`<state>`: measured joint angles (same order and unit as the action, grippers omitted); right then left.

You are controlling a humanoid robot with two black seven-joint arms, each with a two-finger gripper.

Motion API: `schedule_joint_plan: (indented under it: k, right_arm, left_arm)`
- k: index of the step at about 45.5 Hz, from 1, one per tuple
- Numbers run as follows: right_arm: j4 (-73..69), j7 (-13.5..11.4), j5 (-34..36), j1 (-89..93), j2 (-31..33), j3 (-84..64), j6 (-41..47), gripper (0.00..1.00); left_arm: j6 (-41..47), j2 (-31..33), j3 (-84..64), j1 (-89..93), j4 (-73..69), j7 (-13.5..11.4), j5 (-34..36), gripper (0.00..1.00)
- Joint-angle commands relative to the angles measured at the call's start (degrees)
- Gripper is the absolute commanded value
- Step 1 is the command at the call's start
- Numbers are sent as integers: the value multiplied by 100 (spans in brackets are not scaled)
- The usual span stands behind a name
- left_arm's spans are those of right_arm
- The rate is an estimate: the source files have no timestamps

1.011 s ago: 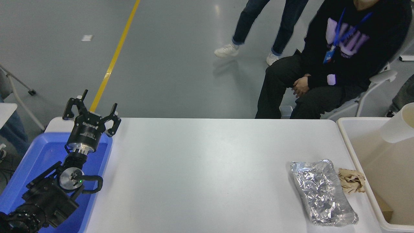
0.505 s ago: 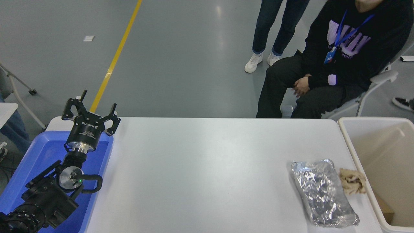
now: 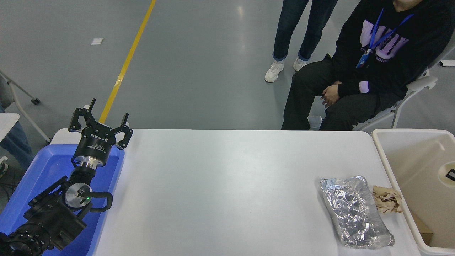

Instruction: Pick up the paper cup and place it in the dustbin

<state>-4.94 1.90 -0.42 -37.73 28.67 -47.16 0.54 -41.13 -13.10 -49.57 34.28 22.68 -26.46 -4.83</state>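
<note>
The paper cup [image 3: 448,174] shows now at the right edge of the frame, down inside the dustbin [image 3: 385,160]; half a second ago I saw none there. I judge the drop not yet made. My right pincer is out of view. Left gripper [image 3: 100,122] sits parked lower left, released.

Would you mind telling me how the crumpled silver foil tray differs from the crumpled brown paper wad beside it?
The crumpled silver foil tray is shiny and metallic; the crumpled brown paper wad is dull and tan. The tray is much larger and elongated, whereas the wad is a small, compact lump. The wad lies nearer the cream-white plastic dustbin. Both are crumpled and rest on the white table.
</note>
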Motion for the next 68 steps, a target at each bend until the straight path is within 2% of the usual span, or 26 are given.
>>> schedule_joint_plan:
  k: [1,7,8,11,12,13,15,27,37,43,51,59,68]
  right_arm:
    - [213,-6,16,249,-116,146,-36,0]
    - [204,-6,24,284,-116,146,-45,0]
    - [204,3,24,284,-116,137,-45,2]
    - [204,3,33,231,-107,137,-176,63]
    - [195,3,33,205,-98,146,-272,79]
    - [160,3,33,196,-98,146,-378,90]
    - [125,3,33,187,-89,155,-563,97]
    - [-542,12,33,-172,191,155,-634,99]
    - [-2587,12,33,-1594,1096,-47,-607,99]
    - [-3495,12,24,-2360,1343,-591,-502,100]
    - [-5120,38,16,-4064,1308,-2418,-423,100]
    - [-6396,38,24,-5515,1247,-3246,-326,100]
    - [-6801,38,24,-6588,966,-3651,1060,100]
  left_arm:
    - [0,0,0,0,0,0,0,98]
    - [0,0,0,0,0,0,0,98]
    - [0,0,0,0,0,0,0,98]
    - [0,0,0,0,0,0,0,98]
    - [0,0,0,0,0,0,0,98]
    - [0,0,0,0,0,0,0,98]
    - [0,0,0,0,0,0,0,98]
    - [0,0,0,0,0,0,0,98]
    - [0,0,9,0,0,0,0,98]
    - [0,0,9,0,0,0,8,98]
    - [-9,9,9,0,0,9,8,98]
    - [-9,9,9,0,0,9,8,98]
    - [0,9,9,0,0,9,8,98]
